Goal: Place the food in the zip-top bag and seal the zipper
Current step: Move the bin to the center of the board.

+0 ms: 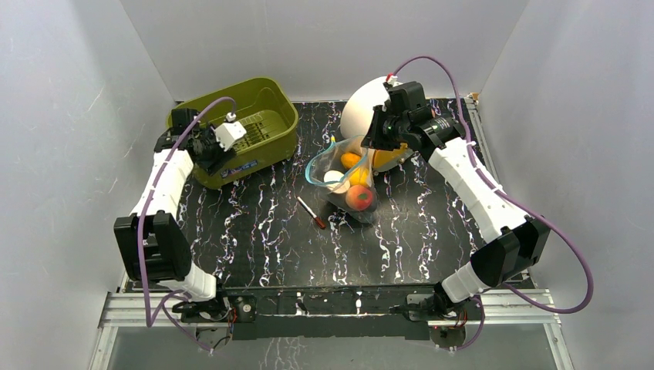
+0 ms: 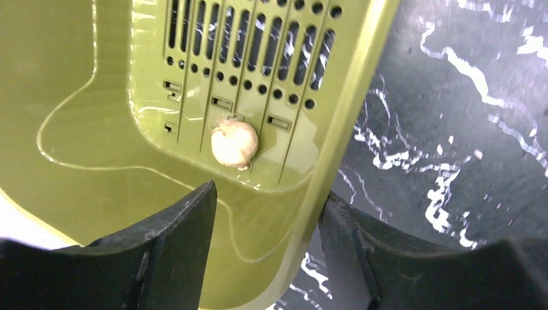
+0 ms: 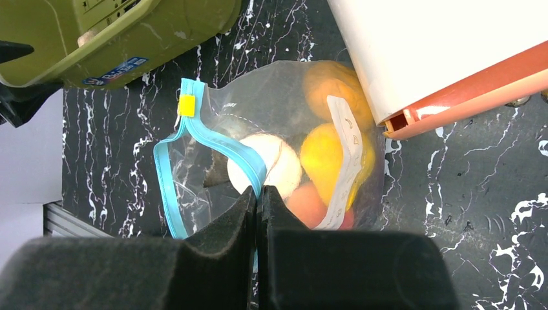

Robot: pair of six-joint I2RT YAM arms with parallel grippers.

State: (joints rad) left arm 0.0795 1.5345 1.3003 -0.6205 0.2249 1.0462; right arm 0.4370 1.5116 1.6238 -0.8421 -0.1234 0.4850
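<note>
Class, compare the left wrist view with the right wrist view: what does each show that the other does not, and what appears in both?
Left wrist only: nothing.
Right wrist only: the bag holding food, the right gripper shut on the zipper, and a white-and-orange object.
Both: the green basket, a cream bulb lying on its slotted floor, the left gripper open, one finger on each side of the basket's wall, and the black marbled table.

Clear zip-top bag [image 3: 258, 97] standing upright, toy food [image 3: 326, 158] inside; its teal zipper [image 3: 223, 143] gapes open, pinched by my right gripper [image 3: 257, 191].
</note>
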